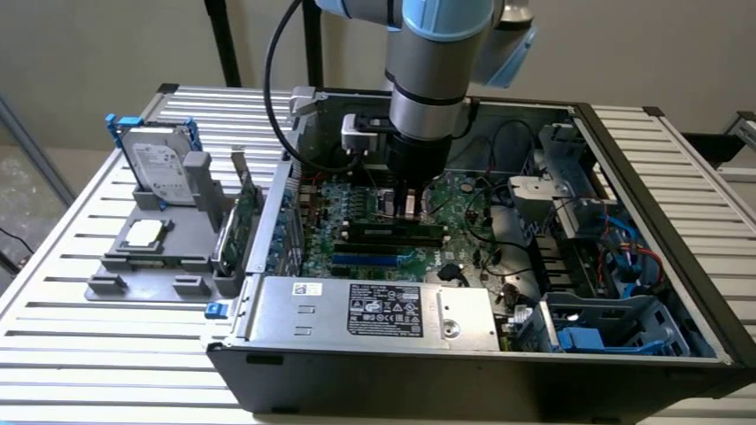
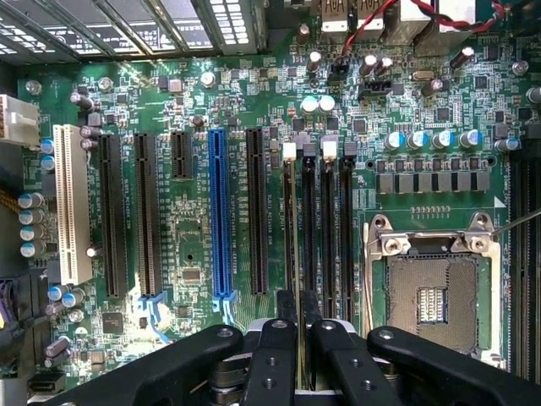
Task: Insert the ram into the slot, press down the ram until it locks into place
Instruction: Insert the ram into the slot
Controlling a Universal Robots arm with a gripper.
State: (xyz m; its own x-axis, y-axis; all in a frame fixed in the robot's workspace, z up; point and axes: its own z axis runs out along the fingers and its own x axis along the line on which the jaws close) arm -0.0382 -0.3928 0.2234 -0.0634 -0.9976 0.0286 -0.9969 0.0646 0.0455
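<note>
Seating the ram: I am holding the stick along its slot on the motherboard.

My claw is reaching down into the open computer case. Its fingers are drawn close together and pinching what looks to be the ram, seen edge-on as a thin strip. The strip is lying along the slot, the memory socket farthest from the processor socket. I cannot tell whether the stick is sitting in the socket or hanging just above it, nor whether the end clips are closed. I am judging that the press is calling for a straight, even push, with the stick square so both clips catch.
</note>
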